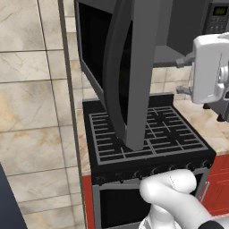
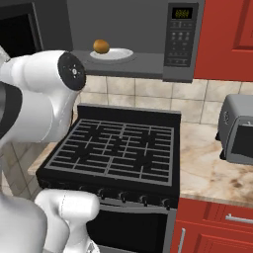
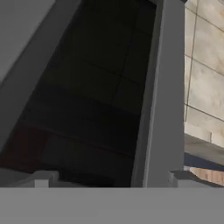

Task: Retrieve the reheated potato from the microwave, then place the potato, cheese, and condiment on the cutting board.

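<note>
The end effector (image 3: 112,181), fingers spread and holding nothing, faces the swung-open door (image 1: 129,67) of the microwave (image 2: 184,39), so the way is clear to the potato (image 2: 101,46) on its white plate (image 2: 121,54) at twelve o'clock above the stove (image 2: 116,148).

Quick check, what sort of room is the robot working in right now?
A home-style kitchen: a black stove under an open microwave holding a potato on a plate, with a toaster oven alongside.
</note>
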Controlling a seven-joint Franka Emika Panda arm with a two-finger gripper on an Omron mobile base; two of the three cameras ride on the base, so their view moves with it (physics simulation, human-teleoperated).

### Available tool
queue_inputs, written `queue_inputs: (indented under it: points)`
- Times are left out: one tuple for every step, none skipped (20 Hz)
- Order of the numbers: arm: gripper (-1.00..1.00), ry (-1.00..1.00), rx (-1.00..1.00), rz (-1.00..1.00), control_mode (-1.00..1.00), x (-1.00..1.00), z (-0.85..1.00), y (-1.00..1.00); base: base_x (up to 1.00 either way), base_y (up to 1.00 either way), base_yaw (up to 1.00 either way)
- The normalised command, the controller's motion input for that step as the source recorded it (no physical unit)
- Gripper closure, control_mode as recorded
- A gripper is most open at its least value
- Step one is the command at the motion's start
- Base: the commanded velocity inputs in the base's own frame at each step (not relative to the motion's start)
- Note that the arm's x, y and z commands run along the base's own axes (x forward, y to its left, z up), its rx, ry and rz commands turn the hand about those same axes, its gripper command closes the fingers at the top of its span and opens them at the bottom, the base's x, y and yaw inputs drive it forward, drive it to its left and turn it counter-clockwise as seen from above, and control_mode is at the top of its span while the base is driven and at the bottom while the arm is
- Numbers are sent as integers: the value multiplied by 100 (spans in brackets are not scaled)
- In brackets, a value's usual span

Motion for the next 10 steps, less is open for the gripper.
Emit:
queue_inputs:
  points:
    - [-100, -8, -28, 0, -100, 23, 0, -52, 0, 0, 0]
    - [-100, -9, -29, 0, -100, 25, 0, -50, 0, 0, 0]
    - [-100, -12, -30, 0, -100, 26, 0, -50, 0, 0, 0]
    - [-100, -17, -32, 0, -100, 25, 0, -44, 0, 0, 0]
    - [-100, -16, -32, 0, -100, 28, 0, -44, 0, 0, 0]
    - [-100, -17, -33, 0, -100, 26, 0, -42, 0, 0, 0]
    - [-100, -17, -33, 0, -100, 28, 0, -41, 0, 0, 0]
    - [-100, -21, -31, 0, -100, 27, 0, -38, 0, 0, 0]
    - [-100, -22, -31, -1, -100, 27, 0, -35, 0, 0, 0]
    - [-100, -31, -32, -4, -100, 28, 0, -24, 0, 0, 0]
